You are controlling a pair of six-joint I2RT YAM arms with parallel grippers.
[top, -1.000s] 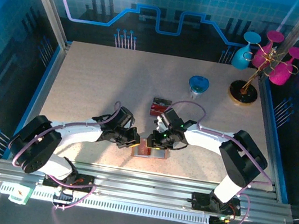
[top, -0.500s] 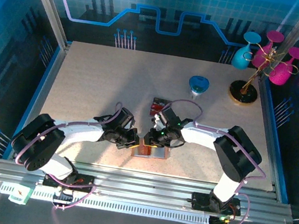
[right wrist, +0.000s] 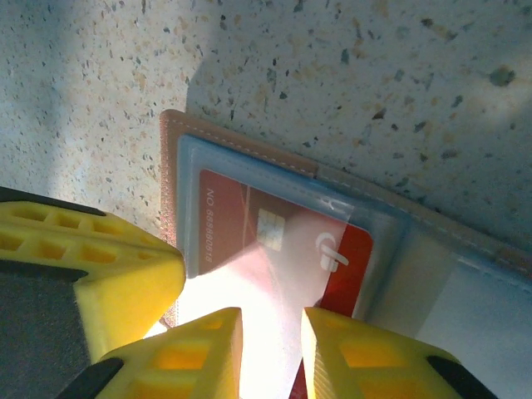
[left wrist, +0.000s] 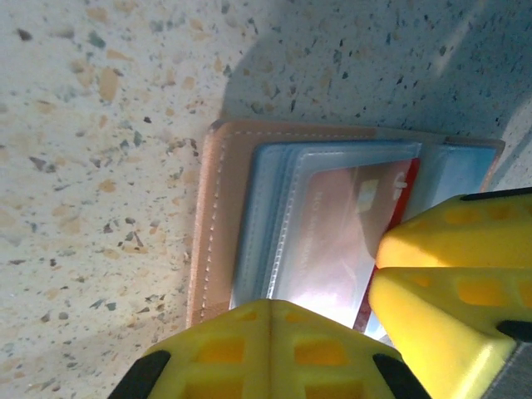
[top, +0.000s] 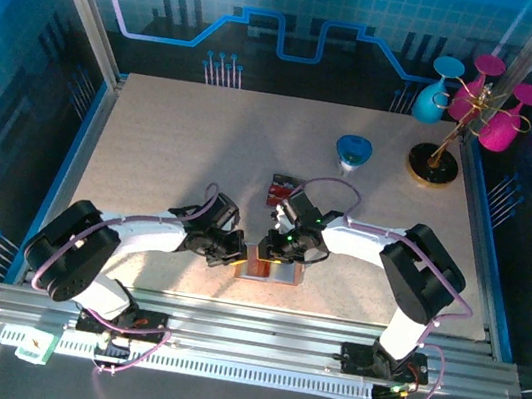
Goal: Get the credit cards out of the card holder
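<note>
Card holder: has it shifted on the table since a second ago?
No. The card holder lies where it lay, just as far from the near edge of the table and from the dark card.

- A speckled tabletop (right wrist: 374,75) is seen across the upper part, from 9 through 12 to 3 o'clock.
- The card holder (right wrist: 169,158) is laid open and flat on it, its tan rim running from 10 toward 4 o'clock.
- A red credit card (right wrist: 241,220) is held inside a clear sleeve (right wrist: 378,218), with its chip and number showing.
- At 6 o'clock the right gripper (right wrist: 270,322) is set over the card's glare-washed lower part, its yellow fingers narrowly parted.
- At 8 o'clock another yellow finger (right wrist: 91,266), backed in dark grey, overlaps the holder's corner.
</note>
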